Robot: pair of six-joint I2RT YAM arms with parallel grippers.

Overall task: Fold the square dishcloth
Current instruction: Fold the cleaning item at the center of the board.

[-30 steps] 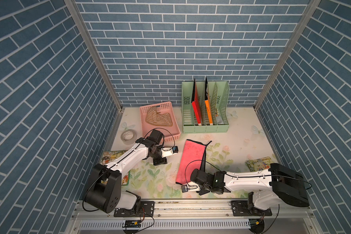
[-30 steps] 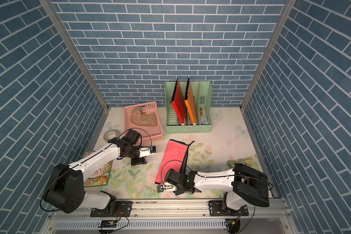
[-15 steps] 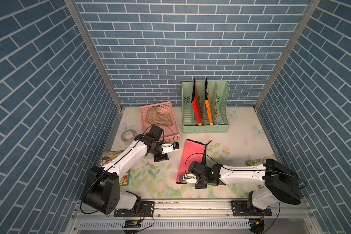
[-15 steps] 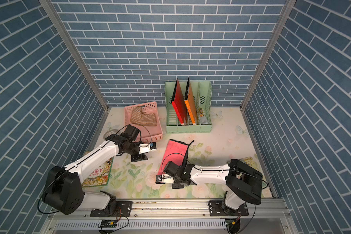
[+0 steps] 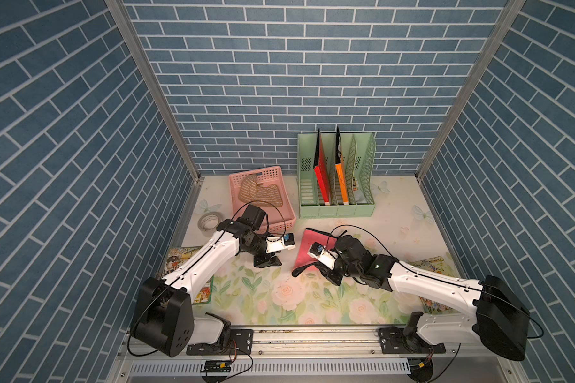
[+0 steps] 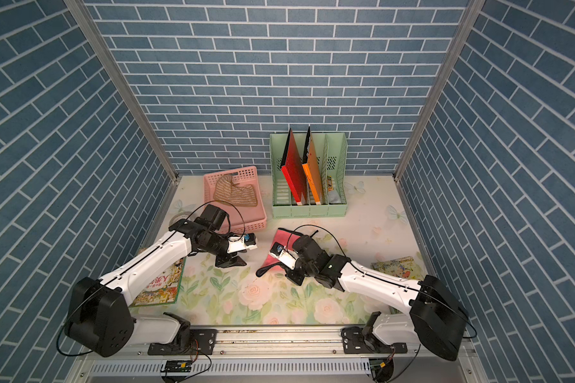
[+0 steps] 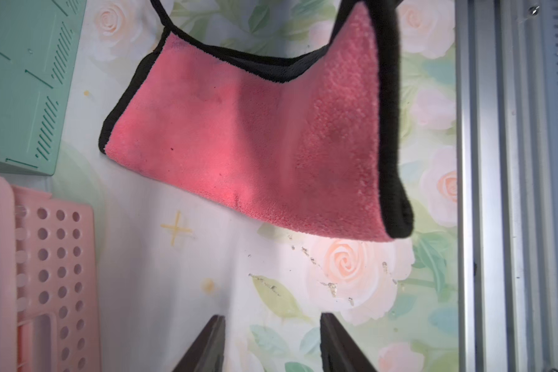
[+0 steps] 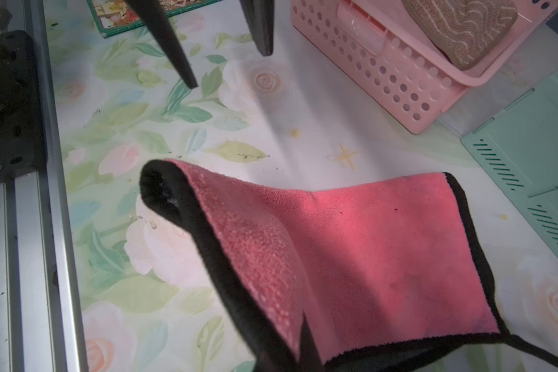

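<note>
Where the floral-printed table cover (image 5: pixel 279 298) of pink roses and green leaves runs back to the blue brick-patterned walls (image 5: pixel 279 83) on three sides, a mint-green plastic file organiser (image 5: pixel 337 210) stands against the rear wall, with a red folder (image 5: pixel 321 182) and an orange folder (image 5: pixel 341 182) upright in it; just beside the organiser, toward the left arm, sits a pink perforated plastic basket (image 5: pixel 256 172) holding a brown striped cloth (image 5: pixel 263 195); in front of the organiser, well short of the aluminium rail (image 5: pixel 312 336), lies the pink terry dishcloth (image 5: pixel 314 243) with black edging and a black underside, its end nearer the organiser flat on the cover and its other end raised; the right gripper (image 5: pixel 317 268) is pressed together on that raised, black-edged end; the left gripper (image 7: pixel 271 319) hangs in front of the organiser's basket-side corner, fingers spread with nothing between them, apart from the dishcloth; in the left wrist view the cover shows scuffs and a small yellow cross (image 7: pixel 176 229).
</note>
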